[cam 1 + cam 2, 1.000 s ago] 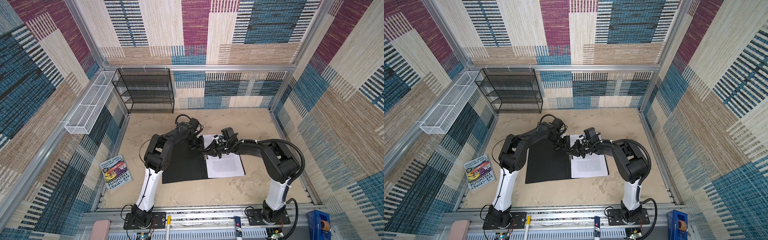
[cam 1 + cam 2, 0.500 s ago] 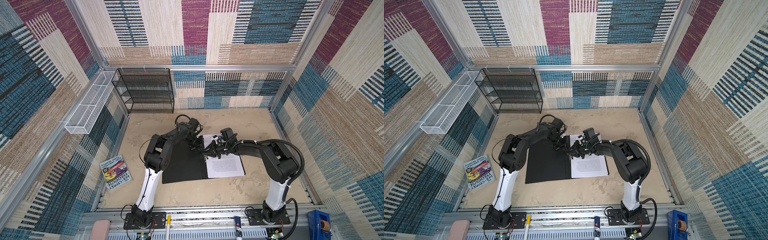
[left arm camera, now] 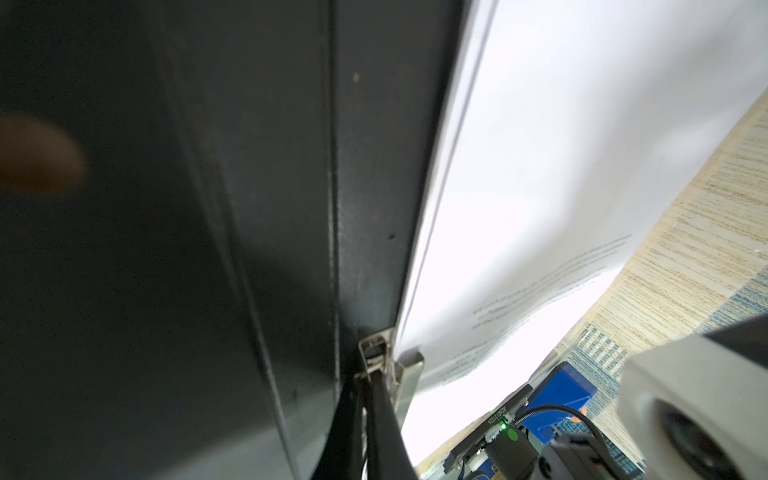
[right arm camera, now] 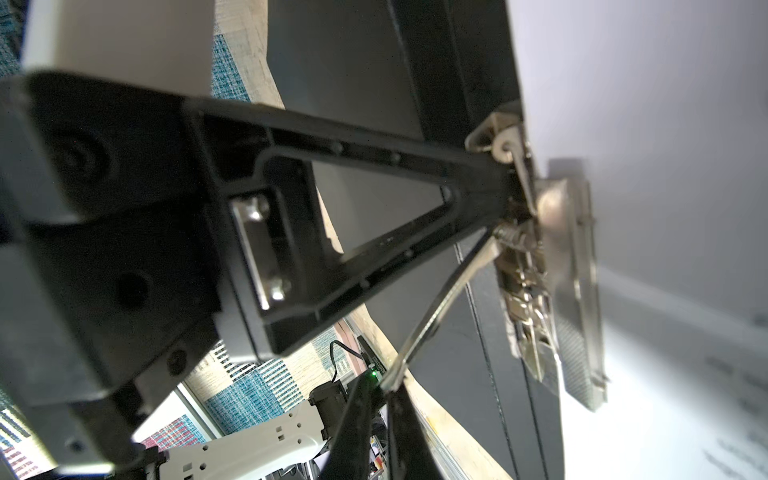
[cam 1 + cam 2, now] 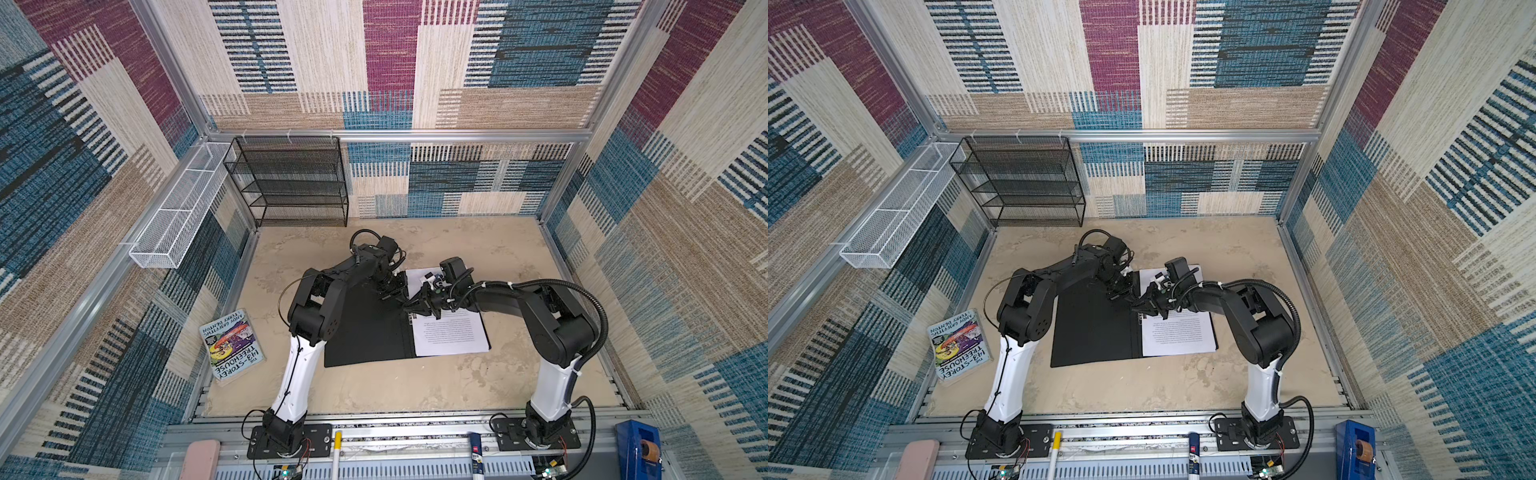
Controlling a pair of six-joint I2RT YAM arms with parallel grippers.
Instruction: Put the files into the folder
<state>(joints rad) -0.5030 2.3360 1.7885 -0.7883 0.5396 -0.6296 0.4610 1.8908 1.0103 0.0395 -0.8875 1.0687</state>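
Beige tabletop (image 5: 457,249): one open folder (image 5: 365,332), one file stack (image 5: 453,338), one book (image 5: 232,349).

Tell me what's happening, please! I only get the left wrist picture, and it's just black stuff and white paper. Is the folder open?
Observer: Yes. In both top views the folder lies flat and open on the table, black inside up.
Operator: What's the other arm doing?
Observer: The right tool has its tip at the metal clip on the spine. In the right wrist view the clip's thin lever sticks up off the folder.
Operator: Is anything else on the table?
Observer: A colourful book lies by the left edge, apart from the folder.
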